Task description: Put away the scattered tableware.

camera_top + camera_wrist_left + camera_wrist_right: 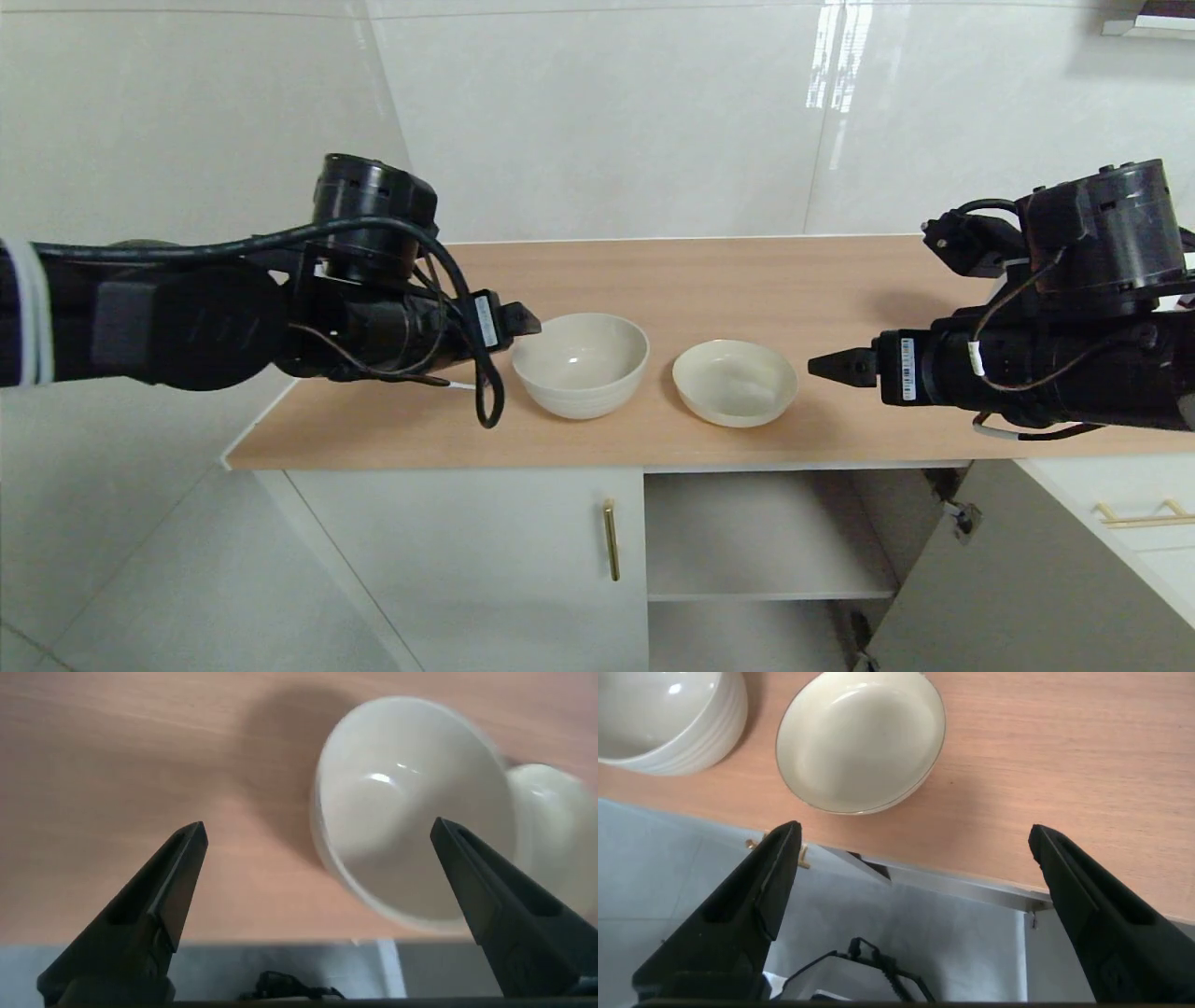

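Observation:
Two cream bowls stand empty on the wooden countertop (747, 280). The deeper bowl (580, 363) (416, 812) (668, 719) is on the left, the shallower bowl (735, 381) (861, 742) (556, 821) to its right. My left gripper (523, 324) (318, 831) hovers just left of the deep bowl, open with nothing between its fingers. My right gripper (826, 367) (915, 840) hangs just right of the shallow bowl, near the counter's front edge, also open and holding nothing.
Below the counter, a white cabinet has a shut left door with a gold handle (610, 539) and an open right compartment with a shelf (756, 560). Its right door (990, 579) is swung out. White tiled walls stand behind.

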Robot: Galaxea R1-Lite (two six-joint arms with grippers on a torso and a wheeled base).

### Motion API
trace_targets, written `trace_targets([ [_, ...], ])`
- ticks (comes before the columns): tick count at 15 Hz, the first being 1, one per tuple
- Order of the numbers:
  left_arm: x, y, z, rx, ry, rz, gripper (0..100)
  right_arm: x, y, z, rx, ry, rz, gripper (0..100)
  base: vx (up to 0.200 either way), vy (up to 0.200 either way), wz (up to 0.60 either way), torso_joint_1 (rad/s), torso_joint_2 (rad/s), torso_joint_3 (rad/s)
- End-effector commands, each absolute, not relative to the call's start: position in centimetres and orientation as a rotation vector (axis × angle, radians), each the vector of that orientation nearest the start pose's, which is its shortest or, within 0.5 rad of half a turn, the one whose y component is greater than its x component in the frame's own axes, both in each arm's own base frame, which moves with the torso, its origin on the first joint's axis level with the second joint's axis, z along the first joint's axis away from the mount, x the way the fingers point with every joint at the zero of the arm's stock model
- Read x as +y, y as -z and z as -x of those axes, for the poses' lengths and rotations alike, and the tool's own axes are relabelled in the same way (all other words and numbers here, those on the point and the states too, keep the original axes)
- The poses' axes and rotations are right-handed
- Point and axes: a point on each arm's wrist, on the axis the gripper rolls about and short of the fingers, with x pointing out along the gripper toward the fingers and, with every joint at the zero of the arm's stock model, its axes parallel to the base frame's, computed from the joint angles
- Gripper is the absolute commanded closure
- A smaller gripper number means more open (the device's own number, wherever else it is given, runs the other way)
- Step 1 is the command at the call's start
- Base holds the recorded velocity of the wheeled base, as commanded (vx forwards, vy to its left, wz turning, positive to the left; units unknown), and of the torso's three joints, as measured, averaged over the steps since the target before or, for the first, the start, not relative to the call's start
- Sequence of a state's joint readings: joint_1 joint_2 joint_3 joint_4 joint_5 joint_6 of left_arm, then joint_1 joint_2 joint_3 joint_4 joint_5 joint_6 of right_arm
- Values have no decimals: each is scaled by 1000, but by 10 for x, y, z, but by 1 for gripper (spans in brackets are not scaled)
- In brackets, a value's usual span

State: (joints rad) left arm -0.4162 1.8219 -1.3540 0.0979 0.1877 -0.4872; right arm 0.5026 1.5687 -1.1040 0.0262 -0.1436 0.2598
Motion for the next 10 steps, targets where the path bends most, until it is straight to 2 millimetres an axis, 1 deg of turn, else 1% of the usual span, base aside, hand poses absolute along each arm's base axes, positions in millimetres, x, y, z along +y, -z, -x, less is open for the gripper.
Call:
trace_targets([
  [1, -149, -198, -343, 636, 57, 276, 0, 133, -240, -247, 512, -292, -93, 0, 0, 0, 0, 0, 0, 0],
  [6, -158, -182, -349, 671, 60, 257, 0, 132, -242, -245, 507, -291, -97, 0, 0, 0, 0, 0, 0, 0],
  [9, -159, -182, -351, 665, 51, 258, 0, 132, -242, -245, 505, -288, -97, 0, 0, 0, 0, 0, 0, 0],
  [10, -158, -183, -351, 656, 38, 255, 100, 132, -242, -245, 505, -288, -97, 0, 0, 0, 0, 0, 0, 0],
])
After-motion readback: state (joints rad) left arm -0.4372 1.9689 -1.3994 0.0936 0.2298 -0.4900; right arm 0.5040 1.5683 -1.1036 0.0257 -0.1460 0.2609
